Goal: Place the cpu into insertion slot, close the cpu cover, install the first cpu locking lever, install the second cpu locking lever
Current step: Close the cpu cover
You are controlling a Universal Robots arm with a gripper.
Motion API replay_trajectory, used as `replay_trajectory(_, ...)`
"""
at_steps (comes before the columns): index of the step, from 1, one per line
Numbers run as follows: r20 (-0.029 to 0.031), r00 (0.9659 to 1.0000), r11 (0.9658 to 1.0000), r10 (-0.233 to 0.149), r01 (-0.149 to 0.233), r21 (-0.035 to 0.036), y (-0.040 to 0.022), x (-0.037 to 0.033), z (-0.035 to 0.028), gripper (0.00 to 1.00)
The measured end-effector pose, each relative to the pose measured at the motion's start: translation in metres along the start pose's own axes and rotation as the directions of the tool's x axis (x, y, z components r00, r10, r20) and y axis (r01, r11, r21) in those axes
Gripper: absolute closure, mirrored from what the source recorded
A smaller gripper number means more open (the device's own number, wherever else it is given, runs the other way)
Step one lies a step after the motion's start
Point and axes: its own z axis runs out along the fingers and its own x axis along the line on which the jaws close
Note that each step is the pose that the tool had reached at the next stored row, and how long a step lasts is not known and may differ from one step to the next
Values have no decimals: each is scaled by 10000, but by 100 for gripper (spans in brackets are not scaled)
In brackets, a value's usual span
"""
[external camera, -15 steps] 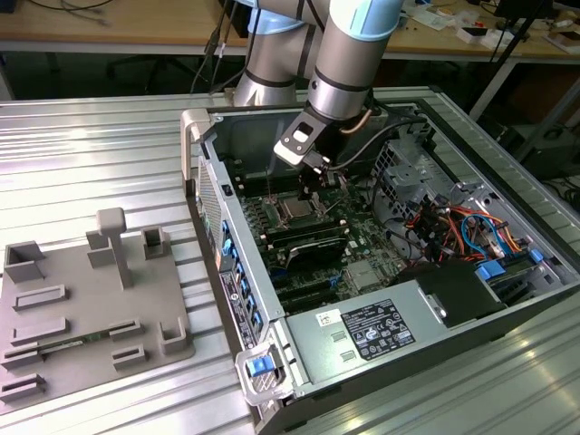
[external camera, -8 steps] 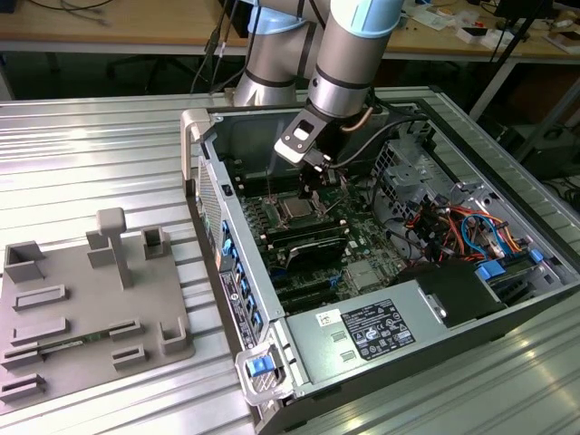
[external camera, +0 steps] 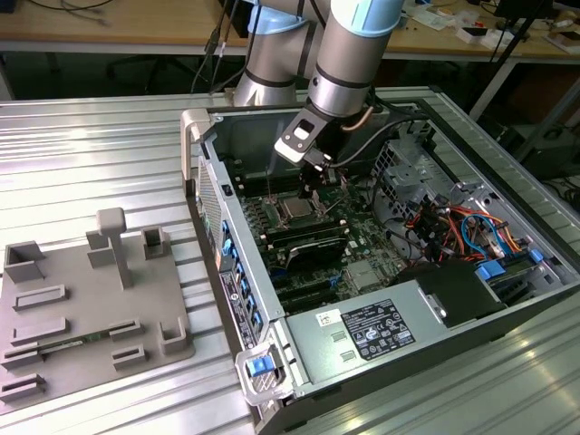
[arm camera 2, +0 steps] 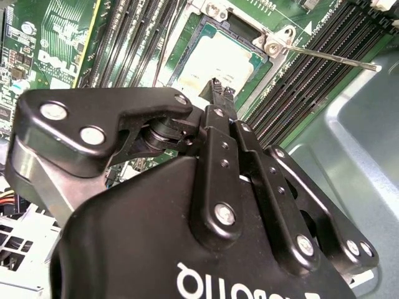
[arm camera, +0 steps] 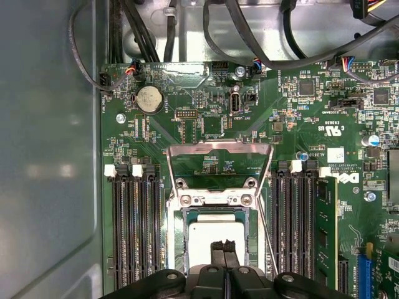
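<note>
In the exterior view: shows the gripper [external camera: 313, 181] down inside the open computer case [external camera: 254, 136], just above the cpu [external camera: 296, 210] on the motherboard [external camera: 361, 237].

In the second wrist view: shows the fingers [arm camera 2: 214, 96] pressed together, holding nothing, close over the cpu [arm camera 2: 215, 62] lying in the insertion slot [arm camera 2: 187, 47], with a thin metal lever [arm camera 2: 330, 57] sticking out beside it.

In the first wrist view: shows the gripper [arm camera: 223, 248] closed up over the cpu [arm camera: 209, 232], and the cpu cover [arm camera: 218, 148] swung up off the insertion slot [arm camera: 176, 233].

Robotics lab/workshop: wooden benches [external camera: 109, 23] w/ cables [external camera: 86, 11] behind open PC case [external camera: 237, 299], ribbed alu table [external camera: 91, 154] under it, grey jig [external camera: 82, 308] beside.
</note>
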Motion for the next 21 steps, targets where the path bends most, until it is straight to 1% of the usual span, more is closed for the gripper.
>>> replay_trajectory(9, 1, 10000, 10000, 0, 0, 0, 0, 0, -3, 89)
replay_trajectory(21, 1, 10000, 10000, 0, 0, 0, 0, -2, -86, 89)
